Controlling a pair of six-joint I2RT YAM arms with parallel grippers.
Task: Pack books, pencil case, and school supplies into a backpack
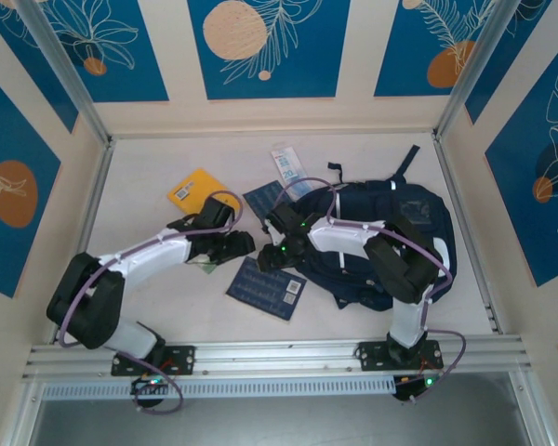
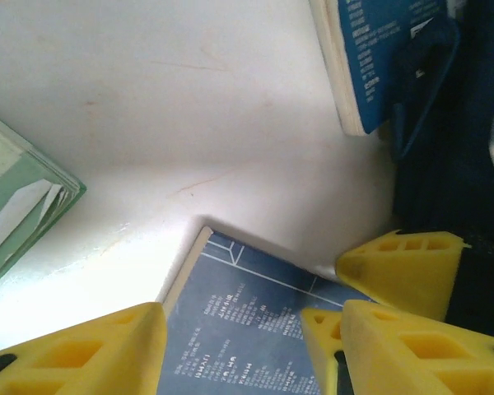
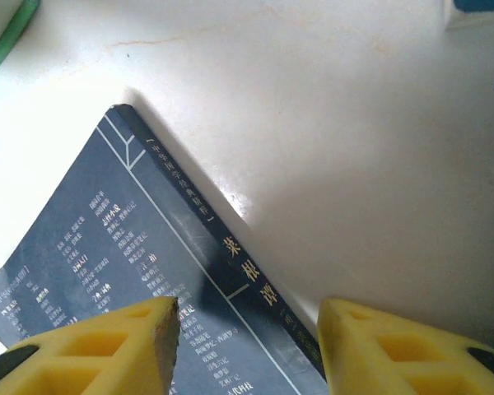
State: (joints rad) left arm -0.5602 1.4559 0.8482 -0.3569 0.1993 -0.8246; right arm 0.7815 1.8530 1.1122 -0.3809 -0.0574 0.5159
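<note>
On my feed the left gripper (image 2: 235, 329) and right gripper (image 3: 249, 317) both hang with jaws apart and nothing pinched, right over a navy book (image 1: 265, 288) lying flat on the table (image 1: 139, 186) just beside the backpack (image 1: 418, 214).

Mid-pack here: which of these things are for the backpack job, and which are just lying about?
For the job: backpack, yellow-orange book, near navy book, far navy book, pale blue-white packet, pale green packet.
Just there: blue patterned wall panels, metal rail.
</note>
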